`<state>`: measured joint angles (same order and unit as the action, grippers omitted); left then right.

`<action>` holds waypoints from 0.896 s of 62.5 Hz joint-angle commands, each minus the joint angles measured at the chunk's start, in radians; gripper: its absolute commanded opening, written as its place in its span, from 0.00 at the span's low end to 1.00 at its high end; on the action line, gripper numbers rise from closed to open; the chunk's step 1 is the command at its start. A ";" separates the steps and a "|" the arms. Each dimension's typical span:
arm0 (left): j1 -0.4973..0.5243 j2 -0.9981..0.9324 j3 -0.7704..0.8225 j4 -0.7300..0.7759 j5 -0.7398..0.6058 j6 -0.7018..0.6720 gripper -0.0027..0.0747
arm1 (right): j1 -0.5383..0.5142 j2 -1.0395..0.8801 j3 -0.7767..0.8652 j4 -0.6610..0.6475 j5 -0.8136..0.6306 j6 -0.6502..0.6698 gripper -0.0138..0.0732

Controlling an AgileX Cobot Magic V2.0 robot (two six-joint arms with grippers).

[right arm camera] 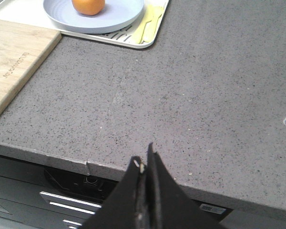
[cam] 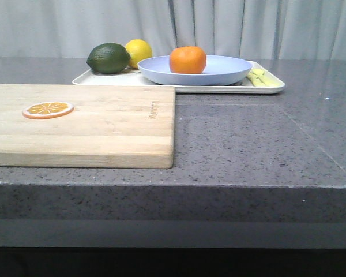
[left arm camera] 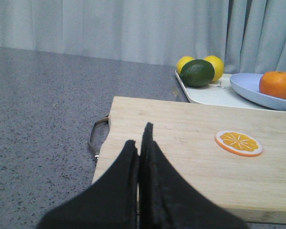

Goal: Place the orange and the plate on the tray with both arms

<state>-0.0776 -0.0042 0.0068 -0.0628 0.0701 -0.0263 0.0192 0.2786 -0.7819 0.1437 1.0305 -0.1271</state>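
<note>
The orange [cam: 187, 60] rests in the pale lavender-blue plate [cam: 219, 73], and the plate stands on the white tray [cam: 271, 88] at the back of the table. The same orange [left arm camera: 277, 84] [right arm camera: 88, 5], plate [left arm camera: 248, 88] [right arm camera: 119, 12] and tray [left arm camera: 207, 94] [right arm camera: 19, 12] show in both wrist views. My left gripper [left arm camera: 140, 136] is shut and empty, over the near left part of the wooden board, well short of the tray. My right gripper [right arm camera: 145, 160] is shut and empty, over the table's front edge, far from the tray. Neither gripper appears in the front view.
A wooden cutting board [cam: 104, 124] with a flat orange slice [cam: 48, 109] lies at the front left. A green avocado [cam: 108, 58] and a yellow lemon [cam: 139, 51] sit on the tray's left end. Pale yellow-green cutlery [cam: 259, 78] lies at its right end.
</note>
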 commanded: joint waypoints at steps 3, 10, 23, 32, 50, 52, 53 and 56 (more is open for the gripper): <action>0.003 -0.019 0.029 -0.012 -0.203 -0.010 0.01 | -0.002 0.012 -0.021 -0.002 -0.078 -0.013 0.08; 0.003 -0.019 0.028 -0.010 -0.215 -0.010 0.01 | -0.002 0.012 -0.021 -0.002 -0.077 -0.013 0.08; 0.003 -0.019 0.028 -0.010 -0.211 -0.010 0.01 | -0.002 0.012 -0.021 -0.002 -0.077 -0.013 0.08; 0.003 -0.019 0.028 -0.010 -0.179 -0.010 0.01 | -0.002 0.012 -0.021 -0.002 -0.077 -0.013 0.08; 0.003 -0.019 0.028 -0.010 -0.147 -0.010 0.01 | -0.002 0.012 -0.021 -0.002 -0.077 -0.013 0.08; 0.003 -0.019 0.028 -0.010 -0.147 -0.010 0.01 | -0.002 0.012 -0.021 -0.002 -0.077 -0.013 0.08; 0.003 -0.019 0.028 -0.010 -0.147 -0.010 0.01 | -0.002 0.012 -0.021 -0.002 -0.077 -0.013 0.08; 0.003 -0.019 0.028 -0.010 -0.147 -0.010 0.01 | -0.002 0.012 -0.021 -0.002 -0.077 -0.013 0.08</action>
<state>-0.0776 -0.0042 0.0068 -0.0650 0.0000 -0.0263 0.0192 0.2786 -0.7819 0.1437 1.0305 -0.1271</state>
